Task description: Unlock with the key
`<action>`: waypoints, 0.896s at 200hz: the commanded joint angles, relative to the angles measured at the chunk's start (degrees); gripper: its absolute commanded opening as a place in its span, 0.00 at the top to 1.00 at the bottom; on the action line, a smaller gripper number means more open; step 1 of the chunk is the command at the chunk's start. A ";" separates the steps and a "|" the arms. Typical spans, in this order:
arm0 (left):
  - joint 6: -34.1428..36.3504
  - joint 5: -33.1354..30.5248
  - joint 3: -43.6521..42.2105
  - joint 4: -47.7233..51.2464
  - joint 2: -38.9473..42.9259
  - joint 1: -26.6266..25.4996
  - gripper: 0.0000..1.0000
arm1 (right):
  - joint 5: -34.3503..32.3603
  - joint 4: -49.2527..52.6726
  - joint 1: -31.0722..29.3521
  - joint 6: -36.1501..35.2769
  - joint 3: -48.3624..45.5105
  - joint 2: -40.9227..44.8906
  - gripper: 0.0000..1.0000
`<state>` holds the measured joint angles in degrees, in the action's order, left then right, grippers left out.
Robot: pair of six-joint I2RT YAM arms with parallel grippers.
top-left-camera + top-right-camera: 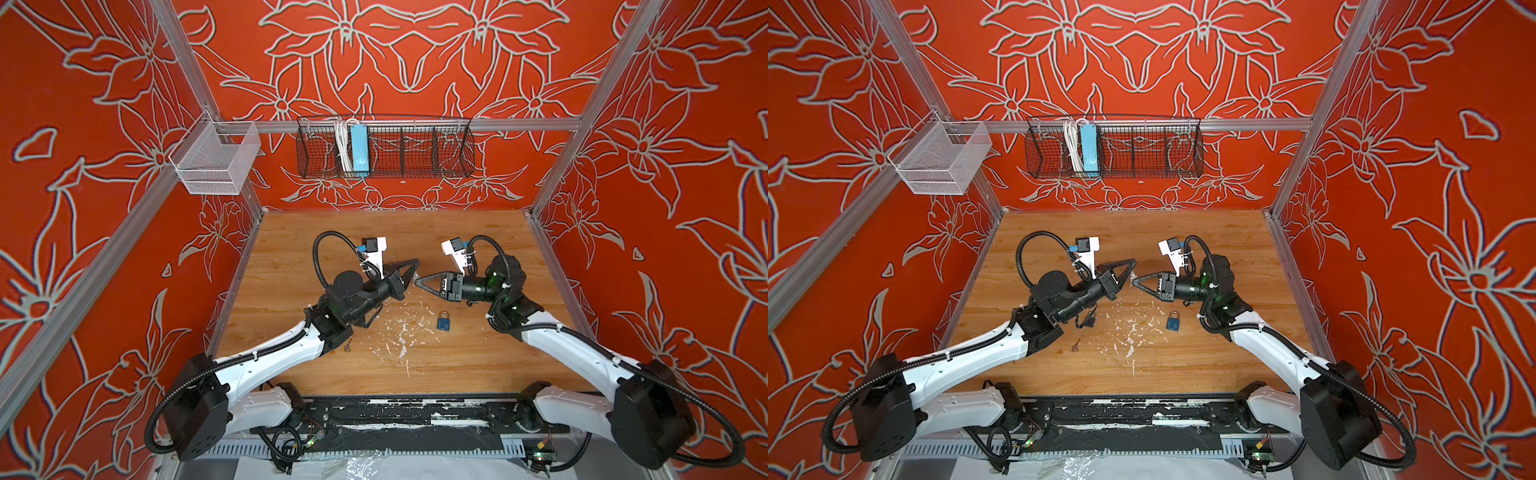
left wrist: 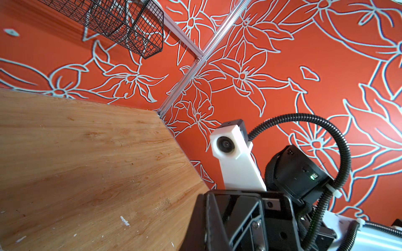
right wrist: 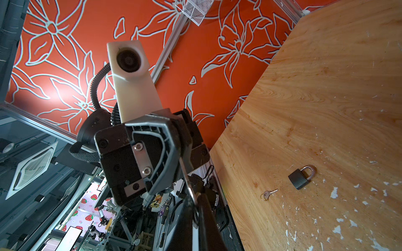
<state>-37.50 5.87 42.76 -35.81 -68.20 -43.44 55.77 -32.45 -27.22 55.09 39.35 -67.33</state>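
Orange-red walls (image 1: 415, 62) all round, scrawled with pale grey outline flowers. Under both grippers the table (image 1: 478, 365) shows honey wood grain, flecked with white. Left gripper (image 1: 414, 272) black, right gripper (image 1: 417, 279) black, arms (image 1: 282, 353) white behind them. Between their tips, a silver key (image 3: 184, 171), ring and all. Just beside the right gripper, the padlock (image 1: 443, 325): blue body, silver shackle in both top views, though the right wrist view shows another padlock, a black one. Behind the left gripper, a second key (image 3: 269, 193), silver too.
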 commanded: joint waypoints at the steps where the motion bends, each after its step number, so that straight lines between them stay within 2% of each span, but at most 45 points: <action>1: -0.47 1.19 1.80 -3.04 -0.44 0.24 1.00 | -0.28 -1.38 0.24 0.40 0.56 -0.57 0.91; 54: -0.36 1.34 1.89 -3.04 -0.83 0.20 1.00 | -0.30 -1.74 0.24 0.00 0.37 -0.36 1.00; 101: -0.39 1.13 2.67 0.60 0.09 0.20 1.00 | -1.78 2.83 0.56 -2.36 0.46 0.56 1.00; 140: -0.55 -0.26 3.22 5.82 2.23 0.20 0.65 | -2.34 7.55 2.53 -3.40 -0.56 2.21 1.00; 156: -1.46 -2.86 2.96 9.06 3.42 0.24 0.43 | -2.19 11.27 3.63 -5.09 -0.94 3.35 1.00; 179: -4.42 -6.06 2.82 13.76 4.25 0.20 0.32 | -3.20 17.96 5.67 -7.70 -1.71 5.60 1.00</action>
<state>-39.38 3.68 44.60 -27.49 -65.69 -43.18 53.89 -22.13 -23.33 50.76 38.83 -64.64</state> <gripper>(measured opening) 0.636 0.050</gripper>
